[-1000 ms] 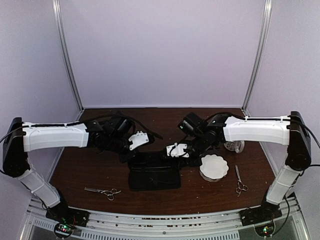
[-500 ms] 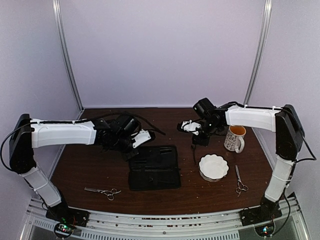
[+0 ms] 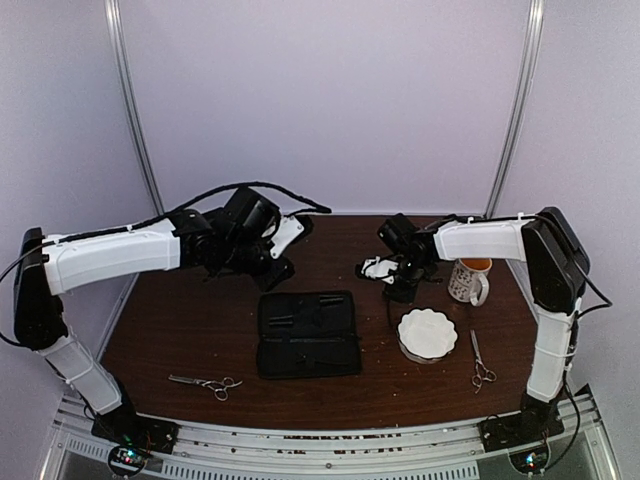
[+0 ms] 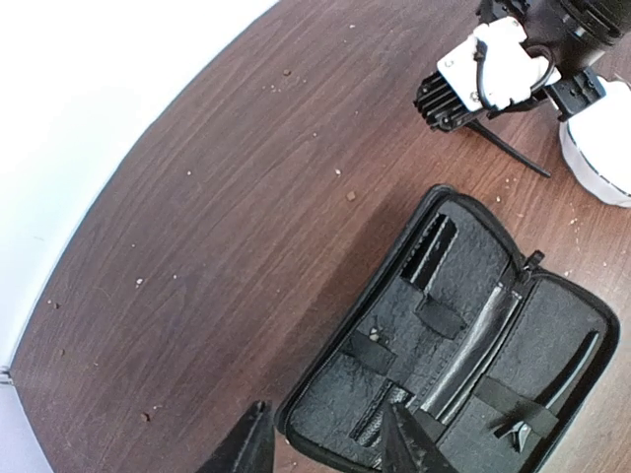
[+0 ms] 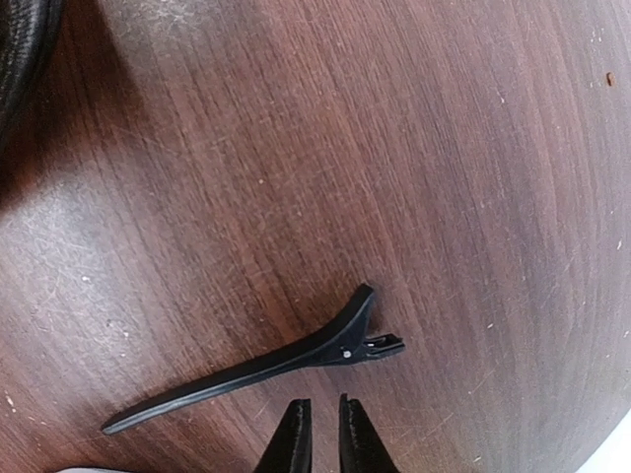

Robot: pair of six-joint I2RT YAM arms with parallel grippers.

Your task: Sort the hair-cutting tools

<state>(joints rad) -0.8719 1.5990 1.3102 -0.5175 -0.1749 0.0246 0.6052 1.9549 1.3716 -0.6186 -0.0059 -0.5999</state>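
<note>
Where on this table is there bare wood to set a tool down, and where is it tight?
Bare wood lies left of the open zip case, from the near-left scissors back to the left gripper. The far strip between both grippers is bare too. It is crowded on the right: right gripper, black clip, mug, white bowl and second scissors.

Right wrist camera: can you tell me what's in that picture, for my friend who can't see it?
A thin black hair clip lies flat on the dark brown wooden table. The right gripper hangs just beside it, its two black fingers almost closed and holding nothing. A corner of the black case peeks in at the top left.
</note>
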